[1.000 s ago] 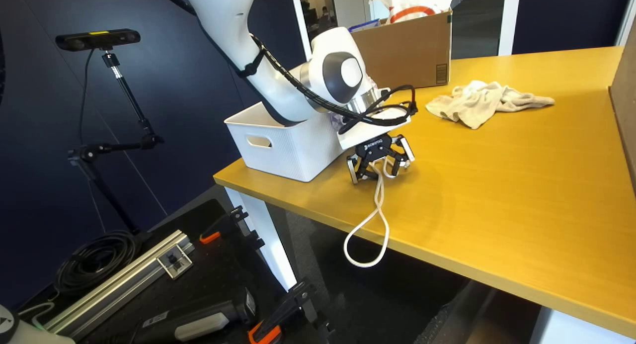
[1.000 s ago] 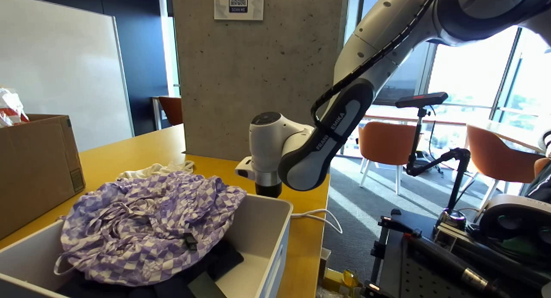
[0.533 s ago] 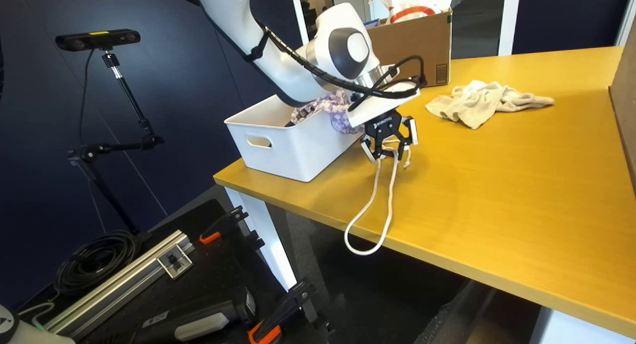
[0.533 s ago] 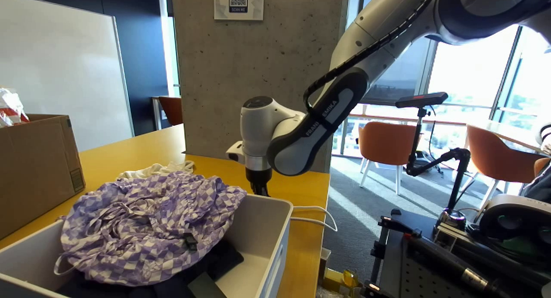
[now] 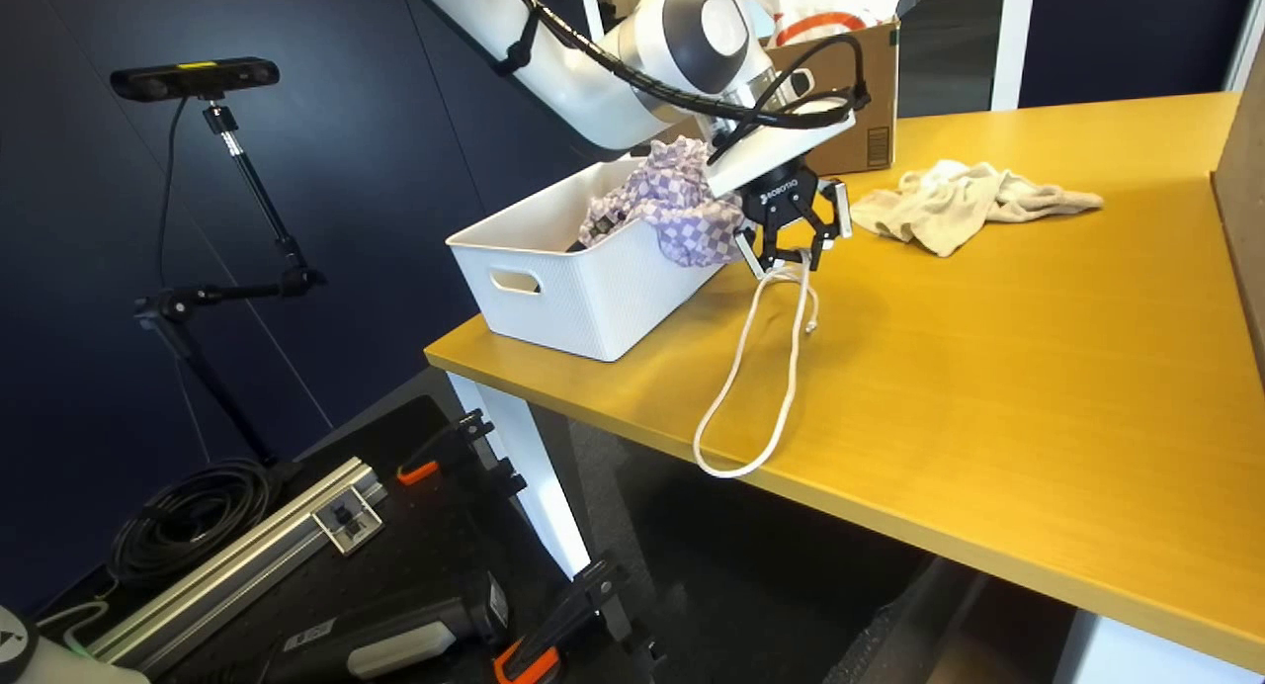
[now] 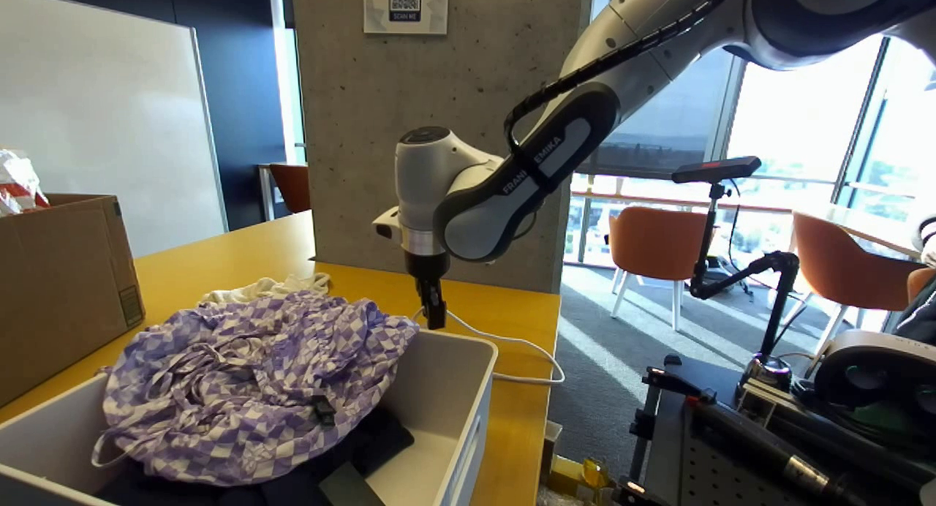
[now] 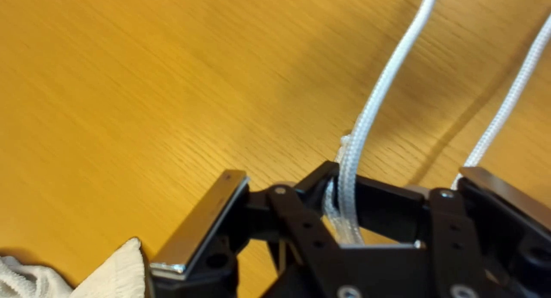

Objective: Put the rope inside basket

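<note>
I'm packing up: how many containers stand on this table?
2: in an exterior view, the white basket at the near edge of the table, and the cardboard box farther back. Others may be hidden behind them.

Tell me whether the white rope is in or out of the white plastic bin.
Out: the white rope hangs from the gripper; both exterior views show it beside the white plastic bin.
</note>
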`<state>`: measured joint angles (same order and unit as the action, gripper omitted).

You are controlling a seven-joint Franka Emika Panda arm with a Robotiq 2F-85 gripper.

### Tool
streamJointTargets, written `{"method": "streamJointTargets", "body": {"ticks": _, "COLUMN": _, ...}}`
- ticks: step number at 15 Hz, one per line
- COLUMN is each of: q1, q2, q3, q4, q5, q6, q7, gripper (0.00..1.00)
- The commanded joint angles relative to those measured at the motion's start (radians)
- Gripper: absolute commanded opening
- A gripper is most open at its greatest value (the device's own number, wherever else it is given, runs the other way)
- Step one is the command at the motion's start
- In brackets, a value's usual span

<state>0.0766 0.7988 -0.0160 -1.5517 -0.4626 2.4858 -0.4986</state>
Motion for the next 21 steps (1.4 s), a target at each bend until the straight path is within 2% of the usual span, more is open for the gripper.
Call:
{"method": "streamJointTargets", "body": {"ticks": 1, "q1": -0.015, "q2": 0.009, "q3": 0.025, "q4": 0.017, "q5": 0.022, "q6": -0.02, "q7": -0.011, "gripper": 0.0}}
{"method": "streamJointTargets", "body": {"ticks": 9, "q1": -0.037, "q2": 0.082, "q3": 0.029, "q4": 0.005, "q5": 0.033, "q6": 0.058, "q7": -0.004, "gripper": 0.0}}
{"method": "streamJointTargets", "body": {"ticks": 10, "q1": -0.04, "q2": 0.086, "q3": 0.027, "q4": -0.004, "q5": 0.032, "q6": 0.073, "q7": 0.0, "gripper": 0.19}}
{"method": "streamJointTargets", "body": {"ticks": 18, "q1": -0.06, "q2": 0.065, "q3": 0.008, "q4": -0.123, "q5": 0.014, "q6": 0.253, "q7": 0.024, "gripper": 0.75}}
{"method": "streamJointTargets", "body": {"ticks": 19, "q1": -0.064, "q2": 0.087, "q3": 0.029, "q4": -0.036, "q5": 0.037, "q6": 0.193, "q7": -0.003, "gripper": 0.83}}
{"method": "streamJointTargets", "body": {"ticks": 21, "q1": -0.064, "q2": 0.081, "q3": 0.039, "q4": -0.017, "q5": 0.044, "q6": 0.176, "q7": -0.011, "gripper": 0.99}}
